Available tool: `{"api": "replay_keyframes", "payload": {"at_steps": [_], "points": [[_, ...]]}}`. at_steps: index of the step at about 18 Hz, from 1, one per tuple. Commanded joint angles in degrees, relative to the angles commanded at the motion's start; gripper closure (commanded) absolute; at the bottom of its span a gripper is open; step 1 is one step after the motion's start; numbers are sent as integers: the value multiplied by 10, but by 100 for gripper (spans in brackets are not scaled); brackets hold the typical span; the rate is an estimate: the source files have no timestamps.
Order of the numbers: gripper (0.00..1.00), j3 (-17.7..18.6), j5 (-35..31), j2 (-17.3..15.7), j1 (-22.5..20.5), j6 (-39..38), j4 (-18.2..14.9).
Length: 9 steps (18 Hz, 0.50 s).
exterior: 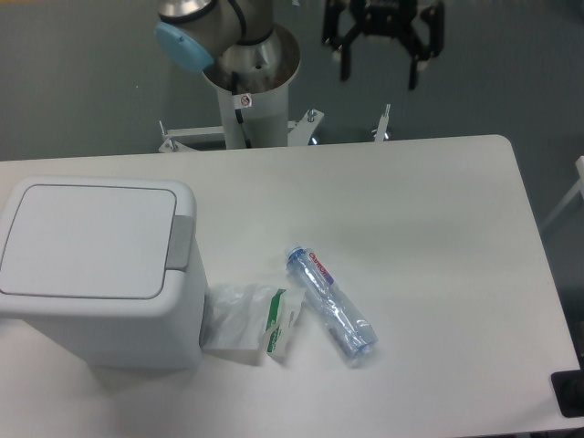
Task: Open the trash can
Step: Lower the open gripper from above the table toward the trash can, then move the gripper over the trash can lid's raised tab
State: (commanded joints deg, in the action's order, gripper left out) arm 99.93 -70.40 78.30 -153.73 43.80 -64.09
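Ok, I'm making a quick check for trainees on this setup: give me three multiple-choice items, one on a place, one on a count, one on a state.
1. Where does the plastic bottle lie?
A. on the trash can's lid
B. on the table, right of the tissue pack
C. in the hand

2. How many loose items lie on the table beside the trash can?
A. two
B. four
C. none

3. How is the trash can's lid?
A. lifted open
B. removed
C. shut flat

Answers:
1 B, the bottle rests on the tabletop just right of the tissue pack.
2 A, only the bottle and the tissue pack.
3 C, the lid lies flat, and the hand hangs open beyond the table's far edge, touching nothing.
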Motion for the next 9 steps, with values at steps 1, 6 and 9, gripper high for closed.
{"api": "replay_keyframes", "payload": {"at_steps": [1,6,9], "points": [[0,0,1,7,12,-25,18],[0,-19,1,44,81,-107,35],[0,-39,0,77,109,-153,41]]}}
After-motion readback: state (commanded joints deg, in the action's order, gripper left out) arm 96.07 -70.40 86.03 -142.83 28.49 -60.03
